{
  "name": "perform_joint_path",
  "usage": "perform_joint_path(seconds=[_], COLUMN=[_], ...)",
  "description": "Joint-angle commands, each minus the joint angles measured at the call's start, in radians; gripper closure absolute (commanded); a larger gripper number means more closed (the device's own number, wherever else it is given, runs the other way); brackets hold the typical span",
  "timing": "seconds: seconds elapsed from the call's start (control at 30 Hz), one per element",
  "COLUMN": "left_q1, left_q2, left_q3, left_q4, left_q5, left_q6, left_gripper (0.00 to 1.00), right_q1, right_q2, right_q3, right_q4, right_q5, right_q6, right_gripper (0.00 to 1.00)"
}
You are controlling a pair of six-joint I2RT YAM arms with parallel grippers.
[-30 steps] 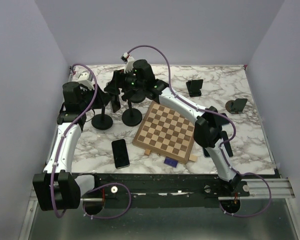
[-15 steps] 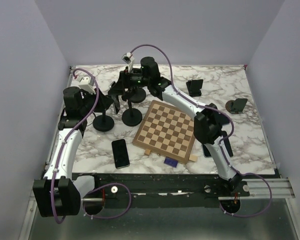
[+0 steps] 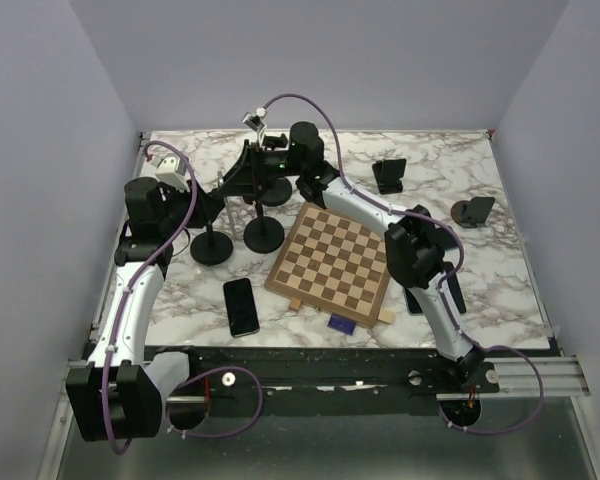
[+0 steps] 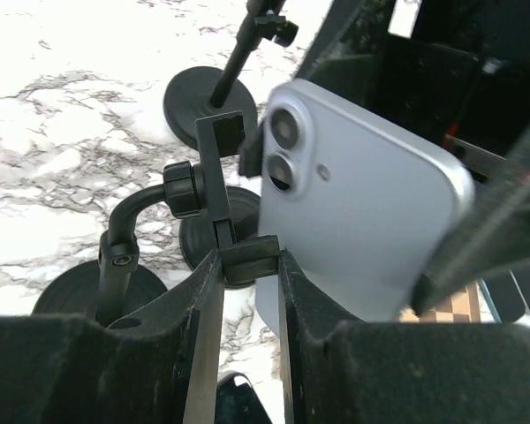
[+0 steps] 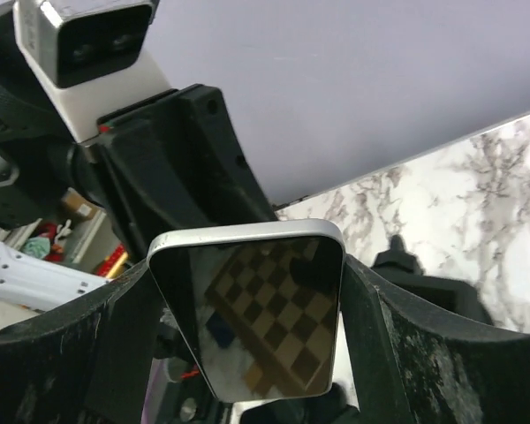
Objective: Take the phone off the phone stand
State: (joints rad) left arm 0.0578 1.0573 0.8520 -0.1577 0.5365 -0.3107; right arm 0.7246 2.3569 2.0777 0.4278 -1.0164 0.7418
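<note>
Table [image 3: 450,170]: white marble.
Left hand [image 4: 247,265]: clamped on stand [image 4: 214,168] bracket.
Right hand [image 5: 252,300]: clamped on phone [image 5: 256,336] edges.
Phone location: airborne, just beside stand.
Progress: phone appears nearly free; carrying clear remains.

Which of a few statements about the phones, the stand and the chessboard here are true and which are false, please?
1. The jaws of the right gripper hold a phone. True.
2. The jaws of the left gripper are empty. False: they pinch the phone stand at its clamp.
3. On the table a second phone lies flat. True.
4. Pieces stand on the chessboard. False: it is bare.
</note>
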Motion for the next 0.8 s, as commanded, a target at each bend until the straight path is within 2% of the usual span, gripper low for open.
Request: perform_joint_path(seconds=[0.0, 0.2, 0.37, 0.47, 0.67, 0.77], left_q1=[0.005, 0.005, 0.007, 0.005, 0.032, 0.034], left_q2=[-0.037, -0.059, -0.013, 0.068, 0.236, 0.262], left_q3=[-0.027, -0.061, -0.037, 0.039, 0.166, 0.203], left_q4=[-0.014, 0.138, 0.273, 0.282, 0.265, 0.242], left_q5=[-0.115, -0.077, -0.010, 0.095, 0.160, 0.147], left_q6=[0.039, 0.038, 0.053, 0.102, 0.153, 0.174], left_gripper=[1.00, 1.00, 1.00, 1.00, 1.00, 0.99], right_q1=[0.025, 0.031, 0.031, 0.031, 0.031, 0.031], right_q2=[-0.112, -0.217, -0.288, -0.335, -0.477, -0.549], right_q3=[-0.054, -0.102, -0.125, -0.154, -0.320, -0.433], right_q4=[0.127, -0.032, -0.070, -0.100, -0.128, -0.148], right_q5=[0.005, 0.131, 0.142, 0.156, 0.220, 0.280], right_q6=[0.128, 0.043, 0.039, 0.016, -0.030, -0.045], right_gripper=[0.99, 0.99, 0.99, 0.99, 0.99, 0.99])
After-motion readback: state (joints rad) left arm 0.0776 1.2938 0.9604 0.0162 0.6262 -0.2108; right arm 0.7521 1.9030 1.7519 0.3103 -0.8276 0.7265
